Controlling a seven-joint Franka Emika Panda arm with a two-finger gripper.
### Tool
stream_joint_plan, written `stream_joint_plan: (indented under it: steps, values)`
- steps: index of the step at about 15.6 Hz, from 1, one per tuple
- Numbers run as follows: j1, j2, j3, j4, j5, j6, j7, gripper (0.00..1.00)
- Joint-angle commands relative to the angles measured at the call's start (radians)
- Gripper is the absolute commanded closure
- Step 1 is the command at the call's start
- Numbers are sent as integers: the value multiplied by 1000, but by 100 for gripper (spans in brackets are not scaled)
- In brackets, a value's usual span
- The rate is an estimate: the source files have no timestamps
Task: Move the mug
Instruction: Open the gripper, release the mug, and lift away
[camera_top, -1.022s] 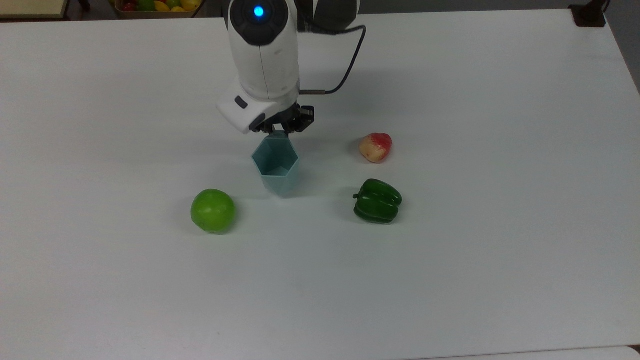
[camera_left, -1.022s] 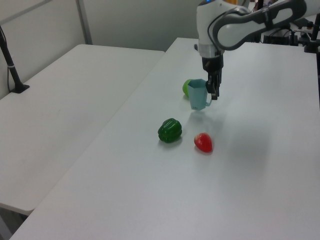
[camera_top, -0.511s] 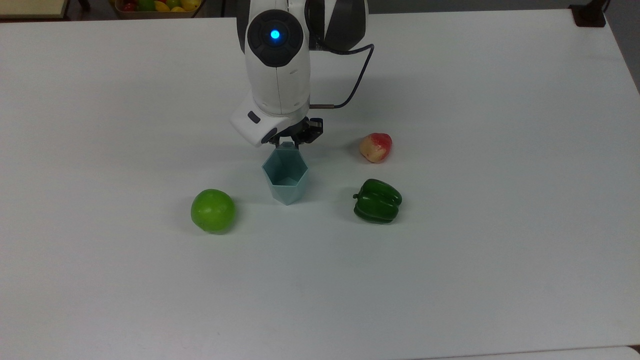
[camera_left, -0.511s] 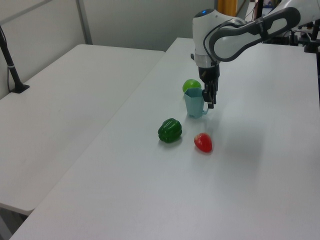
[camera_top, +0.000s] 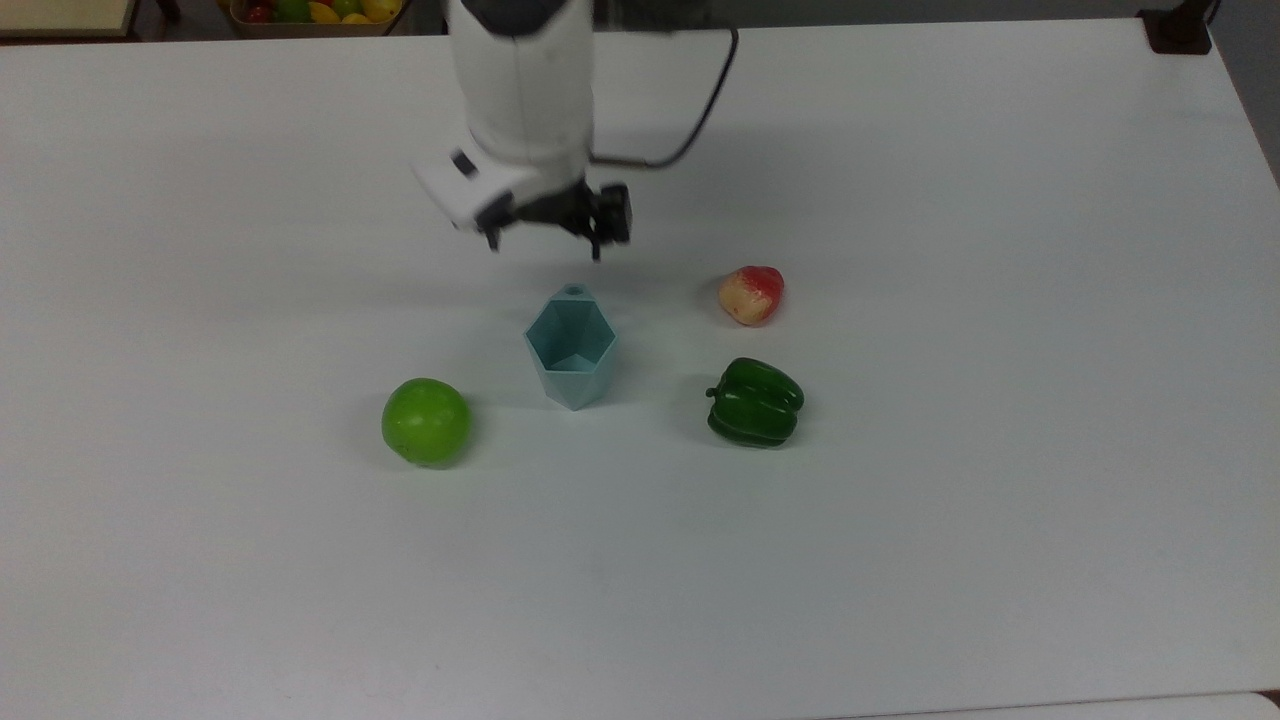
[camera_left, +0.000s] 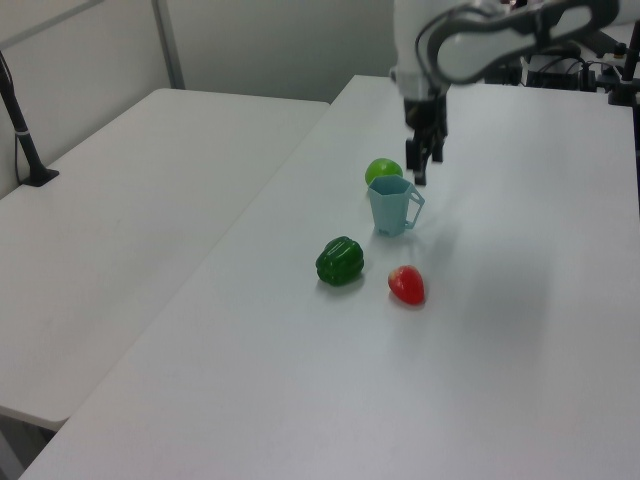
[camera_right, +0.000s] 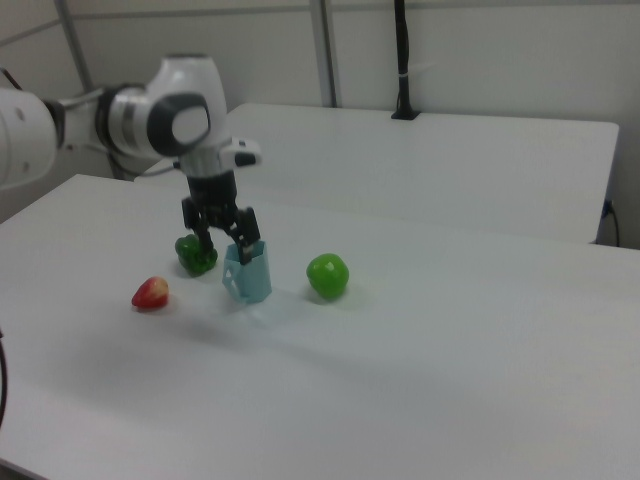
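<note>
The pale blue-green faceted mug (camera_top: 571, 348) stands upright below the gripper (camera_top: 545, 240), which is spread wide and empty.

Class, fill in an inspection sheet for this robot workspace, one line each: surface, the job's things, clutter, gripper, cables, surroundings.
Surface: white table, bare apart from four items.
Job's things: pale blue-green faceted mug stands upright on the table, handle toward the arm, nothing gripping it.
Clutter: round green apple on the top view's left of the mug; dark green bell pepper and red-and-yellow strawberry-shaped fruit on the top view's right.
Gripper: black two-finger gripper open, raised above and behind the mug, apart from it.
Cables: black cable loops from the wrist.
Surroundings: second white table alongside; tray of mixed fruit beyond the far edge.
</note>
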Motion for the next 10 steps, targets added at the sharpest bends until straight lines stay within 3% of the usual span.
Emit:
stream_joint_plan:
  steps: [1,4,10]
  values:
    - [-48,-182,-6,-38,-18,-173,16,0]
    - [-76,-248,-6,-40,-56,-232,28,0]
    - [-100,-254,-6,-32,-67,-229,34,0]
